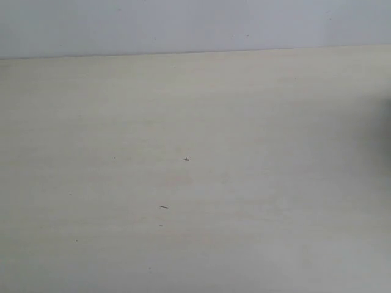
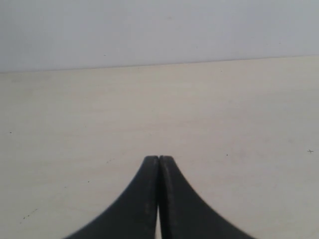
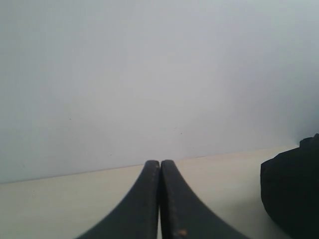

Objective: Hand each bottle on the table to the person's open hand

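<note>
The pale cream wood-grain table fills the exterior view, with only tiny dark specks on it. No bottles and no person's open hand show in any view. Neither gripper appears in the exterior view. In the left wrist view my left gripper is shut, its black fingers pressed together over the table, nothing between them. In the right wrist view my right gripper is also shut and holds nothing, with the table's far edge and the wall behind it.
A pale grey wall rises behind the table's far edge. A bulky black object sits at the edge of the right wrist view beside the right gripper; a faint dark shadow touches the exterior view's right border.
</note>
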You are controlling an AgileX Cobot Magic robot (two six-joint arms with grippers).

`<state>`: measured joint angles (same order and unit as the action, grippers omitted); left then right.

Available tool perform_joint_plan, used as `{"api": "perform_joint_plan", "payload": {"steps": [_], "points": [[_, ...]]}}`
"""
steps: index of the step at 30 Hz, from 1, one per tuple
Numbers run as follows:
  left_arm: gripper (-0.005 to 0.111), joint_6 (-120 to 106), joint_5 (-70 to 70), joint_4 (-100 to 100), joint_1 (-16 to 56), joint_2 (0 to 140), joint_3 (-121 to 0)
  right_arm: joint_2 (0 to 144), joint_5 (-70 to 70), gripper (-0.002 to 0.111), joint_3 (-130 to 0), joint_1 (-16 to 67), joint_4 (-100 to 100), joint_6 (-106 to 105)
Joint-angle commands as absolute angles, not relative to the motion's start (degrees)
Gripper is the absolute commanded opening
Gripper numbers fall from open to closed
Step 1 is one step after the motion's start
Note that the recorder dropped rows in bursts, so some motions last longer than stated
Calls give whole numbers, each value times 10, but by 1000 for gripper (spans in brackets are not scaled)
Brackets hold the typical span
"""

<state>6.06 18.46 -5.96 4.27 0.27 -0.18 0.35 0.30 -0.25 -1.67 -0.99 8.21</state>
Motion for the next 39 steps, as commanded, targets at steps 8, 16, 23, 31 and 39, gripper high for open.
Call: {"api": "perform_joint_plan", "payload": {"steps": [8,16,23,31,39], "points": [[2,63,183,-58,46,0,0,0,3,0,0,-20,-14,81],[2,63,183,-58,46,0,0,0,3,0,0,-20,-14,80],[2,63,183,-58,46,0,0,0,3,0,0,-20,-14,80],[2,63,183,-58,37,0,0,0,3,0,0,-20,-14,80],[2,63,183,-58,19,0,0,0,3,0,0,-20,-14,80]]}}
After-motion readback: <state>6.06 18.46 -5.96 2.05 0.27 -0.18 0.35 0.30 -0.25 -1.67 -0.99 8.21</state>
